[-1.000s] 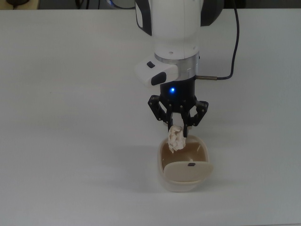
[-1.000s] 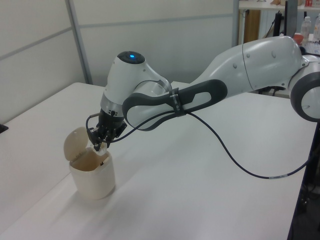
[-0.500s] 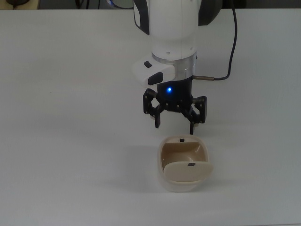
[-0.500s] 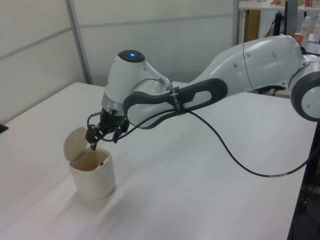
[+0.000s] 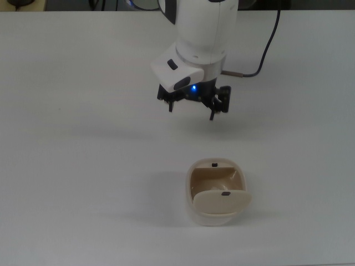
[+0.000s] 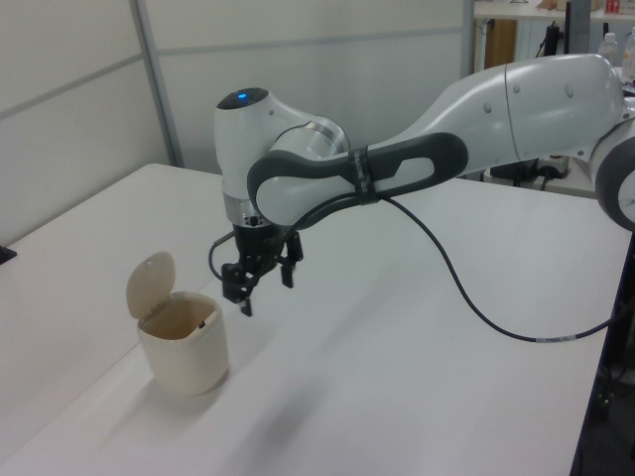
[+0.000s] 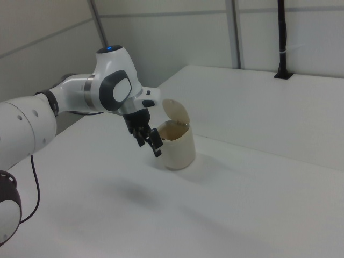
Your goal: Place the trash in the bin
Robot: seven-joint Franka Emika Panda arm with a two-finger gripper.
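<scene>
Since one second ago, the black two-finger gripper (image 5: 190,108) has let go of the crumpled cream-white paper wad and has moved sideways away from the small beige plastic bin with the hinged swing lid (image 5: 217,218). Now its fingers stand apart with nothing between them, and it hangs above the white table (image 5: 83,166).

In the top view the bin is below the gripper in the picture and a little to the top view's right, well apart from it. In the left view the bin (image 6: 184,347) is to the left view's left of the gripper (image 6: 263,283) and lower, with its lid tilted up and open. The wad is not visible in any present view; I judge that it lies inside the bin, under the rim, but the pictures do not show the bottom.

About the handling: such a paper wad is very light and soft, it is not fragile and it does not slip easily. A gentle pinch across its lumpy middle is enough to hold it, and it falls free when the fingers open. The task seems to be finished, as far as one can judge.
</scene>
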